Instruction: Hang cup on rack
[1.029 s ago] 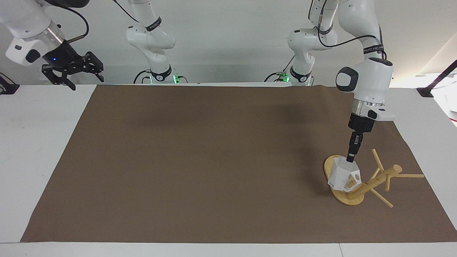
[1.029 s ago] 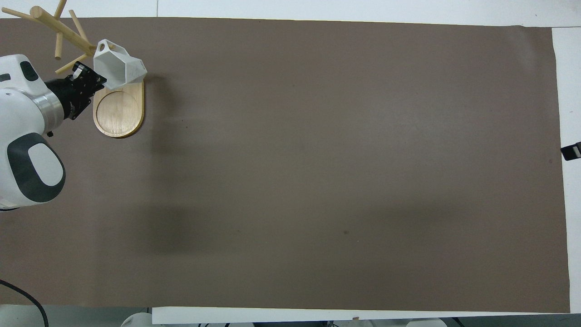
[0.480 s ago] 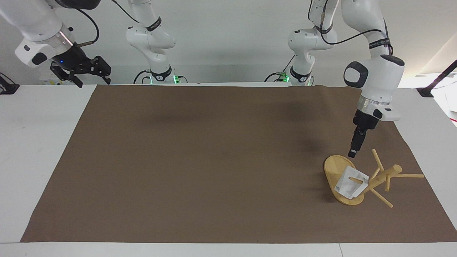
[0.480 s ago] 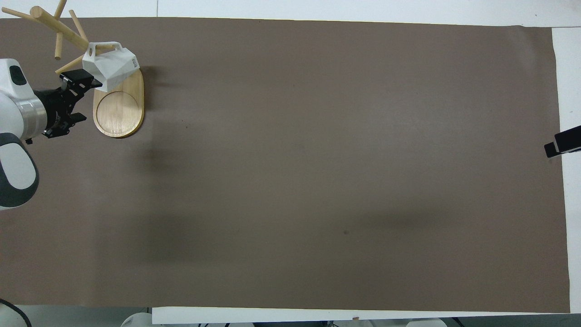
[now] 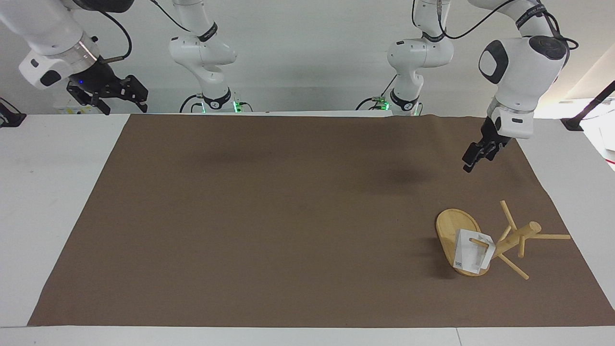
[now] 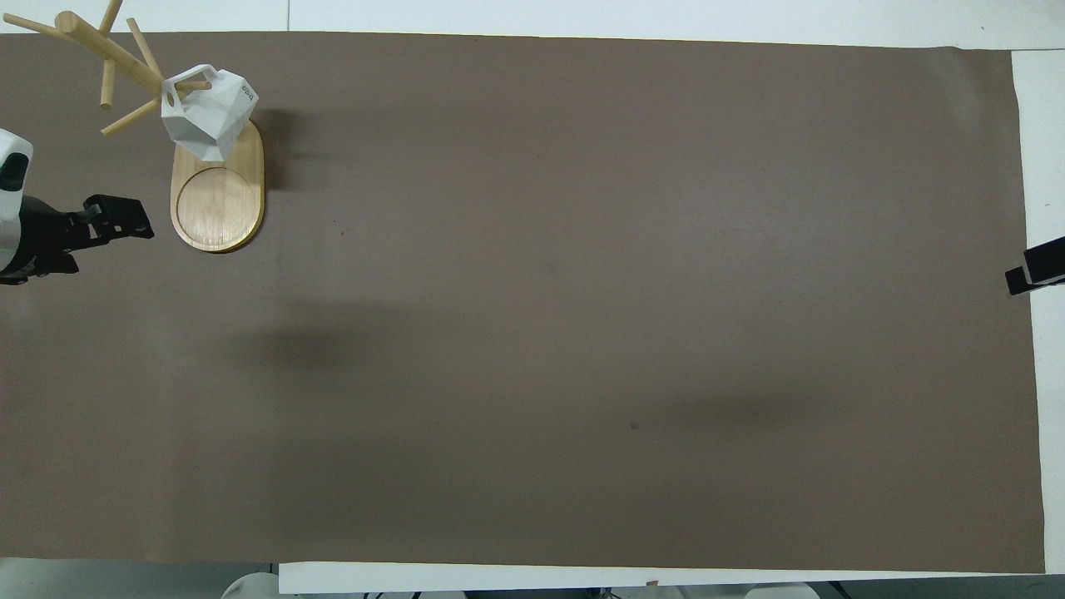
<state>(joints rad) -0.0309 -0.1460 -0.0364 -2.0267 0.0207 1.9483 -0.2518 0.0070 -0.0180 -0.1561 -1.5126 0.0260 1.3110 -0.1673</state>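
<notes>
Cup (image 5: 472, 253) hangs on rack (image 5: 509, 238) near mat (image 5: 269, 216) edge.

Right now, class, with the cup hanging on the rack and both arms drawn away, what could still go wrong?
1. The cup hangs by its small handle on one thin peg of the rack, tilted; a knock might slip it off.
2. The left end effector is up over the brown mat, clear of the rack. A low return path might clip a peg.
3. The right end effector waits at the table's other end; little risk there.
</notes>
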